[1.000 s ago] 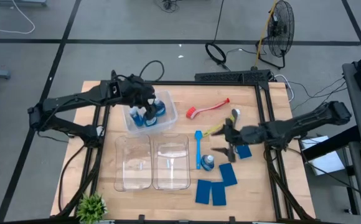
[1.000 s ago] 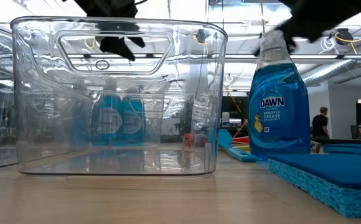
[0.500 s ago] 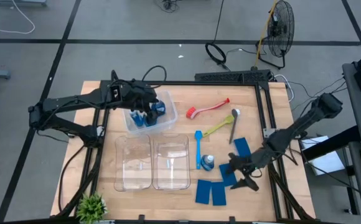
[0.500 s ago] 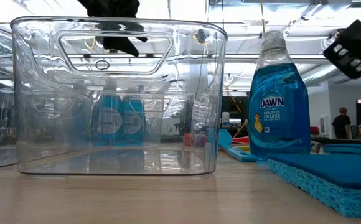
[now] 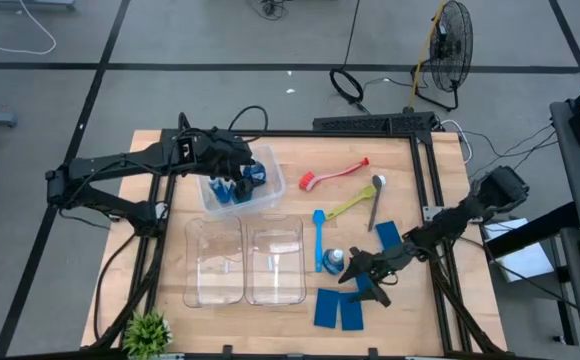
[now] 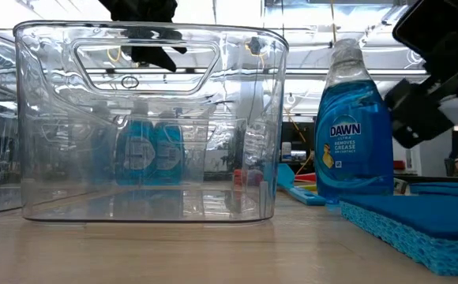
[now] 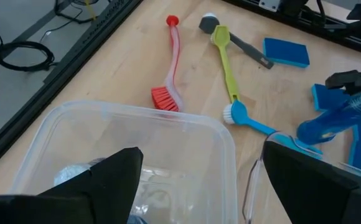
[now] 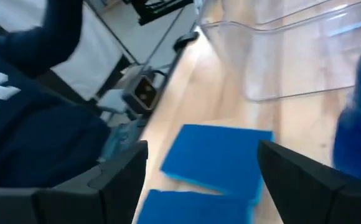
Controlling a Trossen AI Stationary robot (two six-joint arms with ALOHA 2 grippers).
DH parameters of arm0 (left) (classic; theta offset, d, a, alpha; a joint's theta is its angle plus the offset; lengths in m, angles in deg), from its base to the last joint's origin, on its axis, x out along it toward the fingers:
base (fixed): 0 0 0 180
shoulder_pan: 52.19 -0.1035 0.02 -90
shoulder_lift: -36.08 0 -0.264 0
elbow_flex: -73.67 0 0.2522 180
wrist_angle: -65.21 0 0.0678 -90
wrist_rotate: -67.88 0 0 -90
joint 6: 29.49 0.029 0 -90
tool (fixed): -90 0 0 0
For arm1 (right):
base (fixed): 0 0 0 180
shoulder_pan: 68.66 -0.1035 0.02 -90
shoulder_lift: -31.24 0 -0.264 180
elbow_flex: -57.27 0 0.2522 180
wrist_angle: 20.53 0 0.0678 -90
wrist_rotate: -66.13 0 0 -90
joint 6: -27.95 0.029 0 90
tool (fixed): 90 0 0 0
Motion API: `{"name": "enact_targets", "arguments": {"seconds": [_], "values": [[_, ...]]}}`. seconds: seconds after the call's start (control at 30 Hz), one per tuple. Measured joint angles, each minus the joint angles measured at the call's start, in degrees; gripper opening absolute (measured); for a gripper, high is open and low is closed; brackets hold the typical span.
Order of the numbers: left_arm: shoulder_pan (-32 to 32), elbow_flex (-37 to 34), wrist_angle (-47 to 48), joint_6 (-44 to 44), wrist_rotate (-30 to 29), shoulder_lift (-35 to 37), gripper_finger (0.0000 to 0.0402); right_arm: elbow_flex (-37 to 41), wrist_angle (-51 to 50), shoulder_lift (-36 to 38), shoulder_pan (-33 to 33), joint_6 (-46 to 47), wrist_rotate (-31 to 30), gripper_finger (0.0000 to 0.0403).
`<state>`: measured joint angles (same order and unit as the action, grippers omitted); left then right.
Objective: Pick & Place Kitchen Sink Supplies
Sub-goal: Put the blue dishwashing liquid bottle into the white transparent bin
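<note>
Right gripper (image 5: 362, 281) had its fingers spread apart, gripping nothing, low and just beside the upright blue bottle (image 5: 334, 262), on the side away from the clear bins (image 5: 273, 262). Blue sponges (image 5: 338, 309) lay just past that bottle toward the table's near edge. The blue brush (image 5: 318, 238), yellow-green brush (image 5: 347, 206) and red brush (image 5: 332, 174) lay behind the bottle. Left gripper (image 5: 232, 171) was spread too, hanging over the far bin (image 5: 274, 186), well apart from the bottle, with other bottles (image 5: 232, 190) inside it.
</note>
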<state>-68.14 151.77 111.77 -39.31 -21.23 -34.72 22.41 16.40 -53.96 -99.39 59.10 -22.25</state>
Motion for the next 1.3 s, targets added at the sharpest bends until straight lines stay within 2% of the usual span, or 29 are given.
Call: {"name": "enact_targets", "arguments": {"seconds": [0.13, 0.4, 0.57, 0.73, 1.0, 1.17, 1.23, 1.3], "values": [[0.0, 0.0, 0.0, 0.5, 0.0, 0.0, 0.0335, 0.0, -1.9, -0.5, 0.3, -1.9, -5.1, 0.0284], [0.0, 0.0, 0.0, 0.7, 0.0, 0.0, 0.0332, 0.0, -13.1, 2.1, 0.3, -2.1, -12.9, 0.0267], [0.0, 0.0, 0.0, 0.7, 0.0, 0.0, 0.0337, 0.0, -17.1, 3.5, 0.4, -3.8, -21.6, 0.0266], [0.0, 0.0, 0.0, 1.1, 0.0, 0.0, 0.0331, 0.0, -19.9, 3.5, 0.4, -4.5, -27.2, 0.0265], [0.0, 0.0, 0.0, 1.1, 0.0, 0.0, 0.0335, 0.0, -26.6, 3.5, 0.4, -6.4, -28.9, 0.027], [0.0, 0.0, 0.0, 1.1, 0.0, 0.0, 0.0336, 0.0, -27.1, 3.4, 1.5, -9.8, -33.0, 0.027], [0.0, 0.0, 0.0, 1.1, 0.0, 0.0, 0.0335, 0.0, -26.5, 3.4, 3.5, -10.7, -32.7, 0.0272], [0.0, 0.0, 0.0, 1.1, 0.0, 0.0, 0.0336, 0.0, -25.2, 3.3, 6.1, -11.0, -29.7, 0.0274]]}}
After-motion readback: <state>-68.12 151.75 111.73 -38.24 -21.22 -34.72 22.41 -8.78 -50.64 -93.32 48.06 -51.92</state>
